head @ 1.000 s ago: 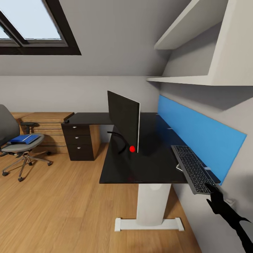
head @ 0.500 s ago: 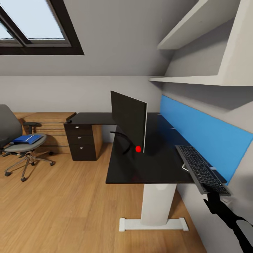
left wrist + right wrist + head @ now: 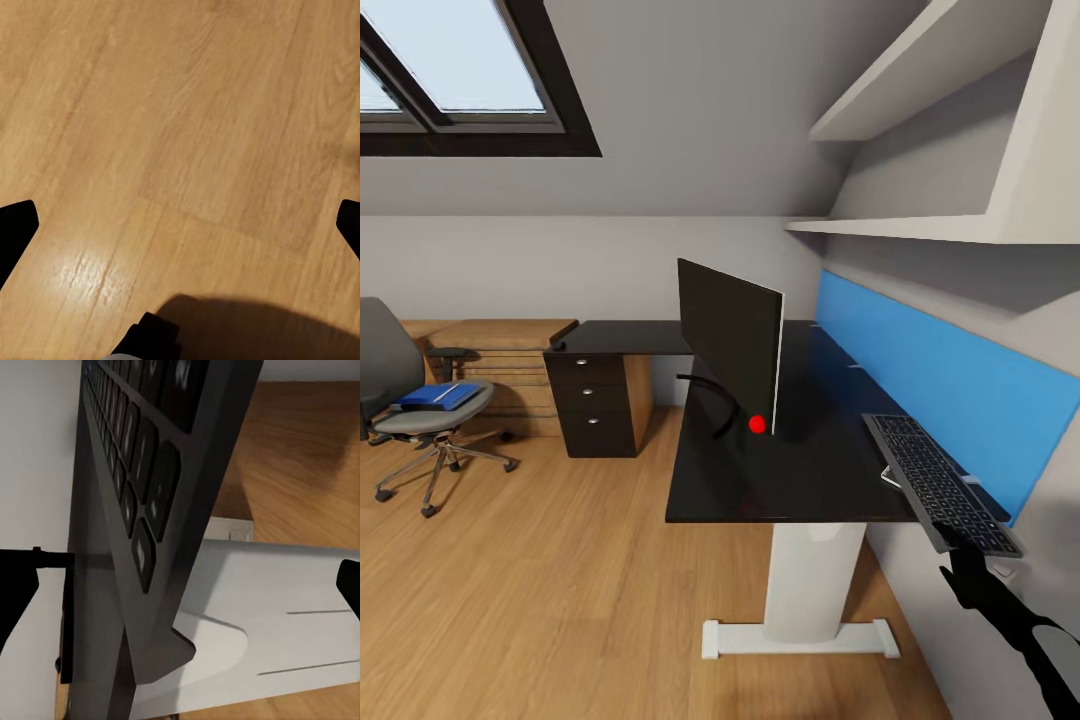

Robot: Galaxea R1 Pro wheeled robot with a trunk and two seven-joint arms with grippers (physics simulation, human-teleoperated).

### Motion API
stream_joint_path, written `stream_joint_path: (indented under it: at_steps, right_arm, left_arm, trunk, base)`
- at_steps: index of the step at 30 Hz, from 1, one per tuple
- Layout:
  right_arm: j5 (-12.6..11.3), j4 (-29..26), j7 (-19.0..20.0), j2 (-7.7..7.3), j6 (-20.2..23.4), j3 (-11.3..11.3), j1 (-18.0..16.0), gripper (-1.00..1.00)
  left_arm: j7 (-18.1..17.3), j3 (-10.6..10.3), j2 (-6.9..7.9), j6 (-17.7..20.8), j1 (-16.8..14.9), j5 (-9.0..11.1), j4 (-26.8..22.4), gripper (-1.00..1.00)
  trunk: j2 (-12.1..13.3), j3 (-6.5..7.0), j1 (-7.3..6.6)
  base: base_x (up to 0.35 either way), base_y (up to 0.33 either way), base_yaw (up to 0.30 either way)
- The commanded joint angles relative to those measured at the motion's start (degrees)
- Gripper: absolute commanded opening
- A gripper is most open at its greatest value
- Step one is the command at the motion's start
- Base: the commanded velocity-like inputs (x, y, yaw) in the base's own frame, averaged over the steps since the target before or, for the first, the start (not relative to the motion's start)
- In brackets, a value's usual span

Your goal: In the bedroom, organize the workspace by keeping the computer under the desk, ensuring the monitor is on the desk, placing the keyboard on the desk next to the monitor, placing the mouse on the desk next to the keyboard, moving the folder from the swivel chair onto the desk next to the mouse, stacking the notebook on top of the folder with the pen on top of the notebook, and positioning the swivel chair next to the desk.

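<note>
The step in hand, as I judge it, is seating the keyboard on the desk next to the monitor. Working left to right across the head view: the swivel chair (image 3: 405, 415) stands well apart from the desk (image 3: 760, 480), on the wood floor (image 3: 540, 600), with the blue folder (image 3: 435, 396) lying on its seat; I leave both for later steps. My left tool (image 3: 180, 225) hangs over bare floor with its fingers spread wide and nothing between them. The monitor (image 3: 732, 343) stands upright on the desk, seen nearly edge-on, with its red dot at the lower corner nearest me. The keyboard (image 3: 940, 484) sits at the desk's right-hand near corner, along the blue wall panel (image 3: 940, 390), with its near end overhanging the desk edge and its underside apparently tilted off the top. To do this step well, I should slide or lift the keyboard toward the monitor until its whole frame rests flat on the black top, keep it square to the desk edge, and let go only once no part overhangs. My right arm reaches up from below, with my right tool (image 3: 963, 560) at the overhanging near end. In the right wrist view the keyboard (image 3: 142, 525) runs edge-on between the spread fingers; I cannot tell whether they pinch it.
</note>
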Motion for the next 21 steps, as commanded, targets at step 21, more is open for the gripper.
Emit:
stream_joint_path:
  at_steps: [21]
  right_arm:
    - [-0.3, 0.2, -0.1, -0.56, 0.3, -0.7, 0.0, 1.00]
  left_arm:
    - [0.3, -0.5, 0.02, -0.5, 0.0, 0.5, 0.1, 1.00]
  trunk:
    - [0.0, -0.06, -0.01]
  base:
    - [0.000, -0.098, 0.000]
